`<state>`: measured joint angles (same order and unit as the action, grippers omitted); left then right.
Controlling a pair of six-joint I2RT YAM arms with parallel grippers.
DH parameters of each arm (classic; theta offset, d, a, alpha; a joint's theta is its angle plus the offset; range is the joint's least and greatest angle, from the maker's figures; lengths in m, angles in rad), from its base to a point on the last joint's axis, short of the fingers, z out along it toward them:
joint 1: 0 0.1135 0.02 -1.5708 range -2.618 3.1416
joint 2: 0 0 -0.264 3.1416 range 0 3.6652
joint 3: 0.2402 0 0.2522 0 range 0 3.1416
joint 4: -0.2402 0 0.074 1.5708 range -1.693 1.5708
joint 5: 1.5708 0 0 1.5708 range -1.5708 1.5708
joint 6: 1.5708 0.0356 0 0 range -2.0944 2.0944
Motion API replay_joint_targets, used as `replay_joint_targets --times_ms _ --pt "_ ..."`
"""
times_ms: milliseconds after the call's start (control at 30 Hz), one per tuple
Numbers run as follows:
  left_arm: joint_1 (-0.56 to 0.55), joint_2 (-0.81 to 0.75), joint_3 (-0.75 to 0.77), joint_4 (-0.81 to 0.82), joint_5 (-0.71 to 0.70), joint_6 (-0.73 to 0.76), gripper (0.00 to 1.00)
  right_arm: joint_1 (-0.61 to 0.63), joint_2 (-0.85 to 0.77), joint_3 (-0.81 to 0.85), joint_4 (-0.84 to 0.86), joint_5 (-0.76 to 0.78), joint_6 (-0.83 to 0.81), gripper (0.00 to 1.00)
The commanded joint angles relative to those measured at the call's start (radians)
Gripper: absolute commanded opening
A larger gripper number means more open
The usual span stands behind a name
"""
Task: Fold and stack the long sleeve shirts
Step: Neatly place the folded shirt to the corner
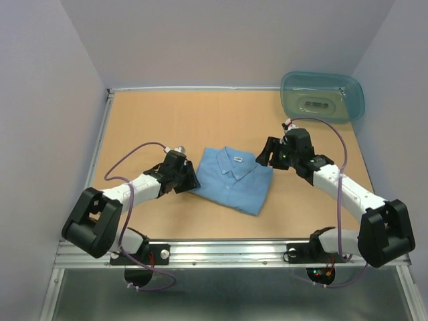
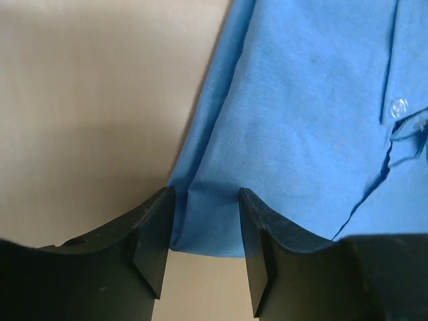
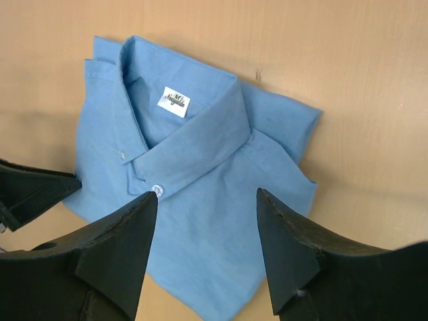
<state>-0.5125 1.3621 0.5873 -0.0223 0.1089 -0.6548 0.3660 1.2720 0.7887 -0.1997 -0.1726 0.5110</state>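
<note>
One light blue long sleeve shirt (image 1: 231,179) lies folded into a rectangle in the middle of the table, collar up and buttoned. My left gripper (image 1: 189,179) is low at the shirt's left edge. In the left wrist view its jaws are open (image 2: 206,221) and a corner of the shirt (image 2: 301,120) lies between the fingertips, not pinched. My right gripper (image 1: 264,155) is at the shirt's right far corner. In the right wrist view it is open (image 3: 207,221) and empty above the shirt (image 3: 200,154), whose white neck label (image 3: 174,101) shows.
A translucent teal plastic tub (image 1: 322,97) stands at the far right corner of the wooden table (image 1: 160,120). A metal rail (image 1: 227,251) runs along the near edge. Grey walls close in the table's left, right and back.
</note>
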Motion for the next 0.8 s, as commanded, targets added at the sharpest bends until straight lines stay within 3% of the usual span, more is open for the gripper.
replay_joint_targets --times_ms 0,133,233,300,433,500,633,767 --pt "0.017 -0.049 -0.032 -0.134 -0.182 -0.08 0.55 -0.009 -0.111 0.105 -0.085 0.024 -0.054 0.66" --pt "0.017 -0.176 -0.046 -0.182 -0.127 -0.18 0.71 -0.009 -0.157 0.155 -0.174 0.007 -0.072 0.67" --pt "0.006 -0.324 -0.075 -0.194 -0.142 -0.372 0.85 -0.009 -0.224 0.175 -0.207 -0.048 -0.065 0.69" --pt "0.003 -0.42 -0.096 -0.226 -0.164 -0.452 0.9 -0.009 -0.25 0.17 -0.211 -0.085 -0.051 0.7" --pt "-0.039 -0.518 -0.151 -0.174 -0.157 -0.589 0.91 -0.009 -0.316 0.149 -0.225 -0.126 -0.025 0.79" --pt "-0.087 -0.505 -0.178 -0.096 -0.146 -0.662 0.91 -0.009 -0.348 0.138 -0.233 -0.146 -0.014 0.83" --pt "-0.321 -0.413 -0.178 0.004 -0.266 -0.808 0.91 -0.009 -0.379 0.13 -0.245 -0.156 -0.009 0.9" --pt "-0.432 -0.278 -0.187 0.057 -0.339 -1.011 0.91 -0.007 -0.382 0.144 -0.256 -0.18 -0.014 0.91"
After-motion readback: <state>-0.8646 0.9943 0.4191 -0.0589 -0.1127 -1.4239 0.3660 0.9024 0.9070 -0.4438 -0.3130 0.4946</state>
